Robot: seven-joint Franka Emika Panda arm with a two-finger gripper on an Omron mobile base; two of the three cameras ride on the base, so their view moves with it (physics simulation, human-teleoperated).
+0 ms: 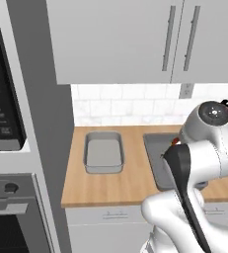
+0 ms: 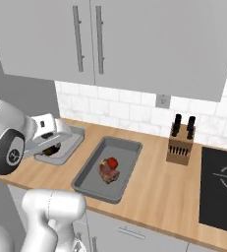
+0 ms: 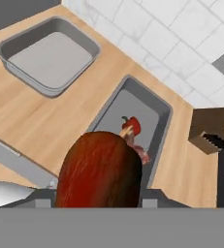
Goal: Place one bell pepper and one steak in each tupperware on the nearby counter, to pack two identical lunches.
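- My end effector [image 3: 98,206] grasps a bell pepper — a rounded red and dark-green shape, big and close in the hand view.
- In the right base view my hand hangs over the left tupperware [image 2: 65,145], with something dark just under it.
- That left tupperware [image 1: 103,152] sits empty on the bench [image 1: 130,185], near the oven wall.
- The right tupperware [image 2: 106,168] lies beside it, apart, and holds a second red bell pepper [image 2: 112,162] resting against a steak [image 2: 107,173].
- A wooden knife block [image 2: 180,143] stands further right near the tiled wall, next to a black cooktop [image 2: 220,184] — both clear of the trays.
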